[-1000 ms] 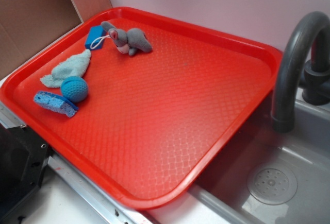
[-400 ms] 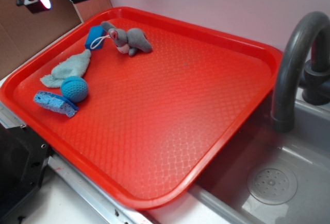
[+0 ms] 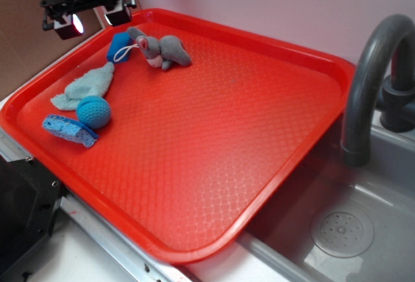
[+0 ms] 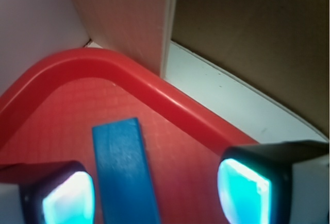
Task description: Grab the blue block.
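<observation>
Red tray (image 3: 214,139) across most of the exterior frame, grey sink (image 3: 363,230) and faucet (image 3: 369,68) at right. Gripper (image 3: 91,19) in the upper left, above the tray's far corner, fingers (image 4: 242,188) spread wide, pinching nothing. Grey plush mouse (image 3: 162,50) near the top, pale cloth (image 3: 87,86), crocheted ball (image 3: 93,111) and sponge (image 3: 70,130) along the left edge. Blue block (image 3: 118,45) touching the mouse's left side; in the wrist view, block (image 4: 124,172) between the fingers, nearer the left one.
</observation>
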Robot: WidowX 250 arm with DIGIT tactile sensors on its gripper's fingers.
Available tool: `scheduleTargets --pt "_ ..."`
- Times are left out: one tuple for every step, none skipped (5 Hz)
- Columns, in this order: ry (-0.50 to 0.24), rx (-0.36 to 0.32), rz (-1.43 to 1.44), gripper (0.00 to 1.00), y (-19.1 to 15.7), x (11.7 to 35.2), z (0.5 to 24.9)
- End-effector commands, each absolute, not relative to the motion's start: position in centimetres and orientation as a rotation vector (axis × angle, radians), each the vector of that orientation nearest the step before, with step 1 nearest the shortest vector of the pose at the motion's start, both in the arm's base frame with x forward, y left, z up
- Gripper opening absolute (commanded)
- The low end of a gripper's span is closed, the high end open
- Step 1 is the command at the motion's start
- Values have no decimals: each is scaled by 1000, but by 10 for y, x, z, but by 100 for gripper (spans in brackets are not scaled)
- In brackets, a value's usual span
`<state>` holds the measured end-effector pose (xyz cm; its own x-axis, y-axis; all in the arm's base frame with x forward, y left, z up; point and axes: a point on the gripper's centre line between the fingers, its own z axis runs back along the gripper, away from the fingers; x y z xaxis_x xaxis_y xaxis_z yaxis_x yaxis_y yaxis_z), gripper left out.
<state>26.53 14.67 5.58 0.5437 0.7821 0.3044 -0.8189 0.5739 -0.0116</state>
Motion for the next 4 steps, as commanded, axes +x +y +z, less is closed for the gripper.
scheduleTargets --pt "-182 111 921 100 143 283 29" --pt "-118 89 882 100 138 284 18" --pt "-104 95 884 0 137 280 15" --pt "-100 87 874 0 138 277 16"
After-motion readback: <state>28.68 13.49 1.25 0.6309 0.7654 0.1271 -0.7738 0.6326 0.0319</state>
